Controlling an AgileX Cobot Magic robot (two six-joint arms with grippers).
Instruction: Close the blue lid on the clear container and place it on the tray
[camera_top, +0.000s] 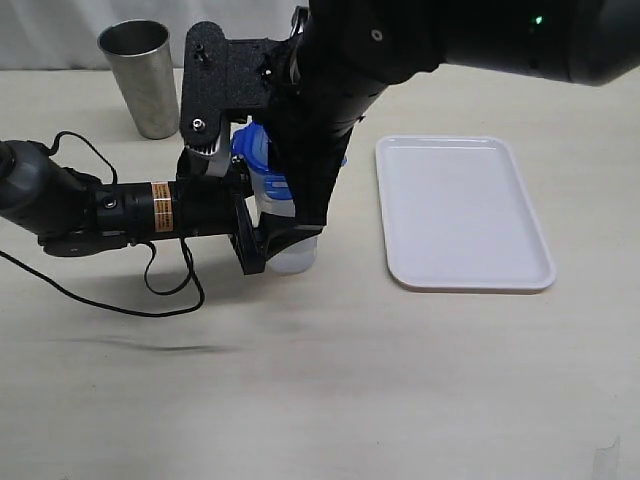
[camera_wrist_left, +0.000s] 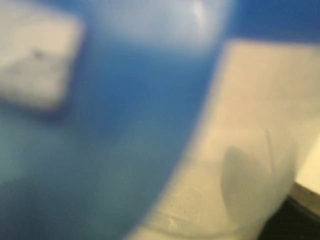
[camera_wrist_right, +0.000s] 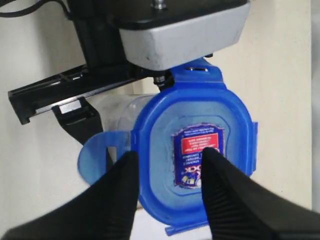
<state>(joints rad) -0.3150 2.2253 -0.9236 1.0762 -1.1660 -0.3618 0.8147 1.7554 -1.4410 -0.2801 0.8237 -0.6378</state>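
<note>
Beige table (camera_top: 330, 400) under everything, stretching out on every side of the tray. Bulky black right arm (camera_top: 350, 70), coming in from behind the tray and bending down to a spot just left of it. Slimmer black left arm (camera_top: 110, 205), lying low and level far left of the tray, aimed toward it, with a thin black cable (camera_top: 150, 285) looping over the table on its near side. White tray (camera_top: 462, 212), flat on the table, long side running front to back. Grey steel cup (camera_top: 140, 78), upright, well left of the tray and farther back. Clear container (camera_top: 292, 258), upright on the table just left of the tray, apart from its rim and not on it. Blue lid (camera_wrist_right: 232, 125), seated over the container's mouth, so likewise left of the tray; flaps (camera_wrist_right: 97, 157) splayed outward rather than folded down. Left claw (camera_top: 268, 242), closed round the container's lower body from the side away from the tray, one black finger (camera_wrist_right: 80, 117) flat against the cloudy wall; in its own wrist view, only a blur of blue and pale plastic pressed close. Right claw (camera_wrist_right: 169, 154), hanging straight above the lid, fingers partly open with nothing gripped between them; touching the lid or just clear of it, cannot tell. Red-and-white sticker (camera_wrist_right: 195, 142) at the lid's middle, partly hidden behind one fingertip
</note>
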